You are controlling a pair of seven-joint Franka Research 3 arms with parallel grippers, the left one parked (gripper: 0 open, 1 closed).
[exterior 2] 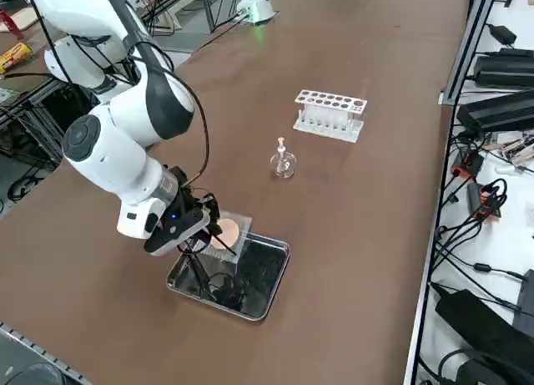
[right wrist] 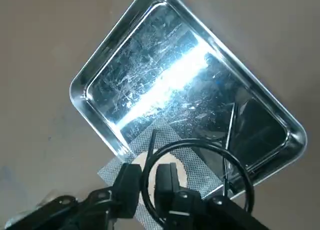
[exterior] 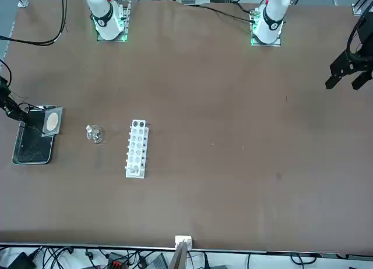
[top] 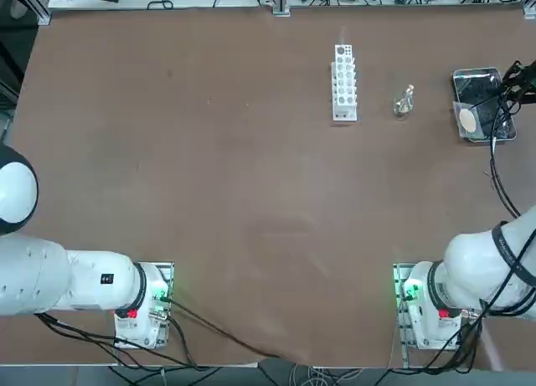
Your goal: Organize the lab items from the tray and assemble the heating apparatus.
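Observation:
The shiny metal tray (right wrist: 82, 85) lies at the table's far right (top: 477, 74). A grey mesh (right wrist: 202, 162) with a tan round centre rests over the tray's near rim (exterior 2: 227, 230). The black wire ring stand (right wrist: 215, 146) stands in the tray, its thin legs reaching down to the dark bottom (exterior 2: 206, 278). My right gripper (right wrist: 147, 184) hangs low over the mesh end of the tray (exterior 2: 196, 239). Its jaws are narrowly open, one on each side of the ring's wire. The small clear glass burner (top: 404, 101) (exterior 2: 283, 161) stands upright on the table beside the tray.
A white holed test tube rack (top: 344, 82) (exterior 2: 330, 113) stands on the table beyond the burner, away from the tray. Cables and equipment run along the far edge. The table's right edge is close to the tray.

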